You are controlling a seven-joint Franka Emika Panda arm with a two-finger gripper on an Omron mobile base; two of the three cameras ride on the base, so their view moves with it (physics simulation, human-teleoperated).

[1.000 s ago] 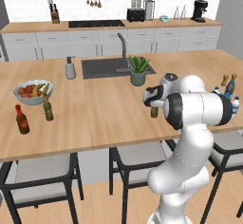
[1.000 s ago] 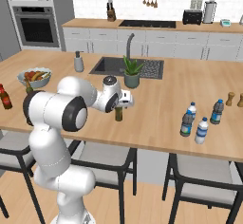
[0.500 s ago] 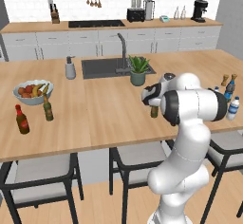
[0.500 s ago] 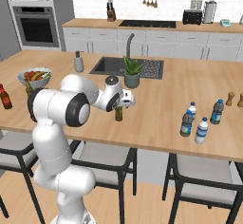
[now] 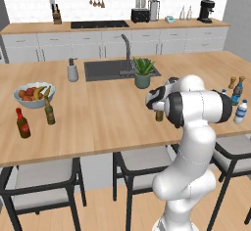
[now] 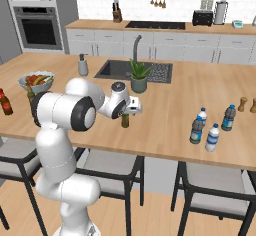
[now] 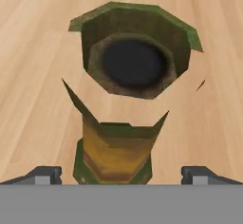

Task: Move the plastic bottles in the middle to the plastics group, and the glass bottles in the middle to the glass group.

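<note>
Hand view is showing you the jaws standing wide apart, released, on either side of the olive-brown glass bottle [image 7: 124,99], which is standing upright on the wooden worktop [image 7: 33,76] directly beneath the hand.

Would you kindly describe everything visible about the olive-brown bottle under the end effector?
The olive-brown bottle is slim, with a long narrow neck, a dark round mouth and a yellowish label band on its body. It looks like tinted glass. It stands upright on the wooden island counter, in front of the potted plant. The end effector hovers directly above it, open, one fingertip on each side; nothing appears to grip it yet.
</note>
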